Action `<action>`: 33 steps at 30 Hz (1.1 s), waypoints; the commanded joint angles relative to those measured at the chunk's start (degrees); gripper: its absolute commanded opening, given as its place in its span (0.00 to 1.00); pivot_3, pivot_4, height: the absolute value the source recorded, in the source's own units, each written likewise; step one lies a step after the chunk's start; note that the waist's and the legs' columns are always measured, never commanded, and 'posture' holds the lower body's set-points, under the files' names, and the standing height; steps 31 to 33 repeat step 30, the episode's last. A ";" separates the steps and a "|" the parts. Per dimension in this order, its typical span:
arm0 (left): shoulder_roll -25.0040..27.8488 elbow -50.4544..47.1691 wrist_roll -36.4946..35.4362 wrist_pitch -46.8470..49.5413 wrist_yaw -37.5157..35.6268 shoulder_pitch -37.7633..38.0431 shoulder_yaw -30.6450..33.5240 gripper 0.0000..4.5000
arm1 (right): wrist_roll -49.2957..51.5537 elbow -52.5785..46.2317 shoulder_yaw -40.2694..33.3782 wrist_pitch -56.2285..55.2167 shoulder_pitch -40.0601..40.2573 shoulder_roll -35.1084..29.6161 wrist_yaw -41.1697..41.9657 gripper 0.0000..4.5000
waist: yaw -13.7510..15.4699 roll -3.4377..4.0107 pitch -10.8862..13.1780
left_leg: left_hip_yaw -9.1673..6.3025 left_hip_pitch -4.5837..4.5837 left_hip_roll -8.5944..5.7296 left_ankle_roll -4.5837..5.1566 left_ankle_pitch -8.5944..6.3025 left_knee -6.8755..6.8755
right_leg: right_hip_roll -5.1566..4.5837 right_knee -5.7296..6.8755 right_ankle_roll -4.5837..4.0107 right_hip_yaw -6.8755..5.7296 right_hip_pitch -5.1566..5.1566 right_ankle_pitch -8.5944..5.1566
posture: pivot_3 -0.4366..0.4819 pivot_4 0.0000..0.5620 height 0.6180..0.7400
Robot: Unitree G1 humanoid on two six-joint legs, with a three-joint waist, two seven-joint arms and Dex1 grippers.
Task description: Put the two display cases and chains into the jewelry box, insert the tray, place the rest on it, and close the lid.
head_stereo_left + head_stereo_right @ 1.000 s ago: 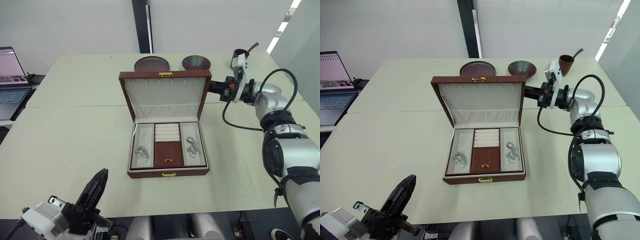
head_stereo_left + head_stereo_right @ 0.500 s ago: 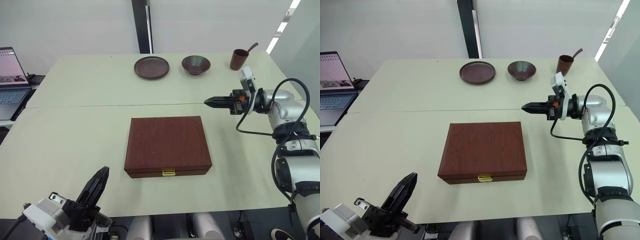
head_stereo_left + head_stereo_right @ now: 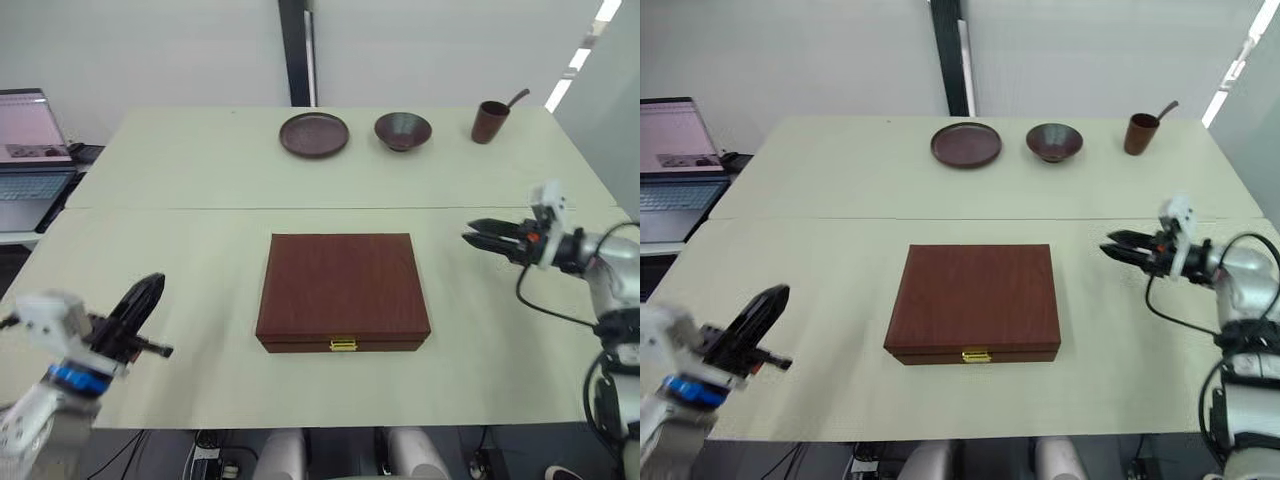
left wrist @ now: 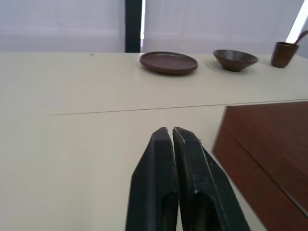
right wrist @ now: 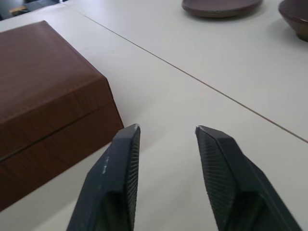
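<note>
The jewelry box [image 3: 343, 292] is sitting shut in the middle of the table [image 3: 180, 250], lid [image 3: 975, 293] down flat, its long side running across me and clasp [image 3: 343, 345] facing me. My right gripper [image 3: 470, 238], fingers parted and empty, is hovering nearer it; my left gripper [image 3: 150, 290], pinched closed on nothing, is hanging well apart.

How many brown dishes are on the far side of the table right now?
3: a plate at the robot's left, a bowl in the middle, a cup with a utensil at the right.
</note>
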 commanded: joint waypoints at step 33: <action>9.74 28.95 15.97 4.14 -22.86 -17.61 -5.08 0.99 | 3.87 -9.85 -5.81 -1.45 14.89 -4.40 -6.91 1.00 | -0.71 0.04 -0.02 | 0.13 0.03 0.42 -0.01 0.00 -0.05 | -0.04 -0.02 0.04 0.23 -0.08 0.06 | 0.48 0.27 1.00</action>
